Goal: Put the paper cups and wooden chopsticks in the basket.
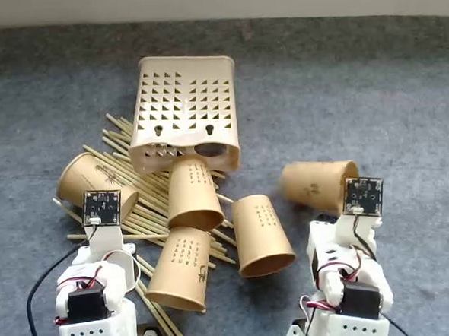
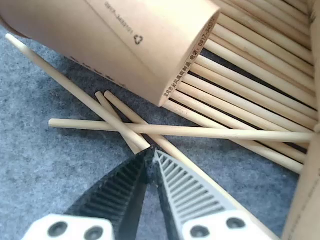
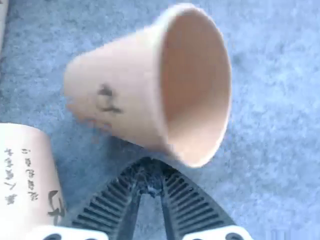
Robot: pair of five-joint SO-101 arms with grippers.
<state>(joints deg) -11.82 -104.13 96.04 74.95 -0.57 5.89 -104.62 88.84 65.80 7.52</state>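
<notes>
The beige basket (image 1: pixel 183 113) lies tipped over at the back of the grey mat. Several paper cups lie on their sides in front of it: a left one (image 1: pixel 84 183), a middle one (image 1: pixel 192 193), a lower one (image 1: pixel 185 269), a centre-right one (image 1: pixel 260 234) and a right one (image 1: pixel 317 184). Wooden chopsticks (image 1: pixel 140 215) are strewn under the left cups. My left gripper (image 2: pixel 150 154) is shut, its tips just over crossed chopsticks (image 2: pixel 175 131) beside the left cup (image 2: pixel 145 45). My right gripper (image 3: pixel 148 175) is shut, close to the right cup (image 3: pixel 150 95), whose mouth faces right.
Both arm bases stand at the near edge, the left (image 1: pixel 92 313) and the right (image 1: pixel 346 290). Another cup (image 3: pixel 25 175) lies beside my right gripper. Bare grey mat (image 1: pixel 404 111) stretches to the right and behind the basket.
</notes>
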